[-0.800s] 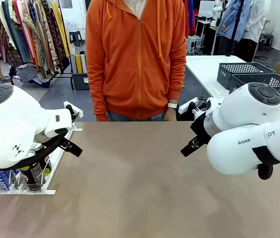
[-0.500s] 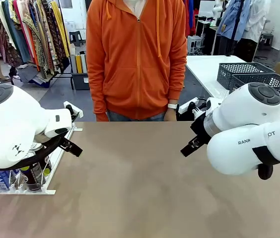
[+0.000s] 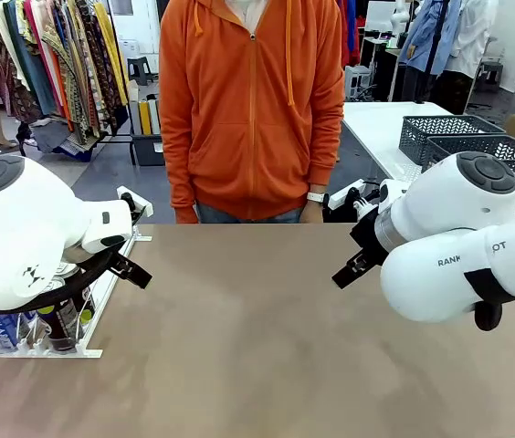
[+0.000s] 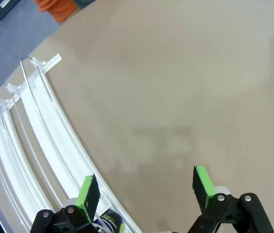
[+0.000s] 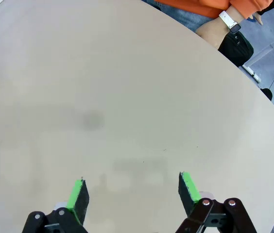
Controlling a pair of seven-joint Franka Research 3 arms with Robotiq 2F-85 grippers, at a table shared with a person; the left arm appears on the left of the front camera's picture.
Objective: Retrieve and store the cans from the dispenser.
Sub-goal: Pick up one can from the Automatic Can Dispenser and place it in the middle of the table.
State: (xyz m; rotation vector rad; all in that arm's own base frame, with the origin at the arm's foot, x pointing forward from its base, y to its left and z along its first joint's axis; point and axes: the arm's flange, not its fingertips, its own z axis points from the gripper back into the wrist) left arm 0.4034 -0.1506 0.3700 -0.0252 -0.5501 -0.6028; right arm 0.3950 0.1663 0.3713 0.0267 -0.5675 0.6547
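Cans stand at the near end of the dispenser, on the tabletop's left side. Left hand hangs wide open and empty, at the dispenser's inner edge. Right hand is wide open over bare tabletop, holding nothing. Person stands at the far side.
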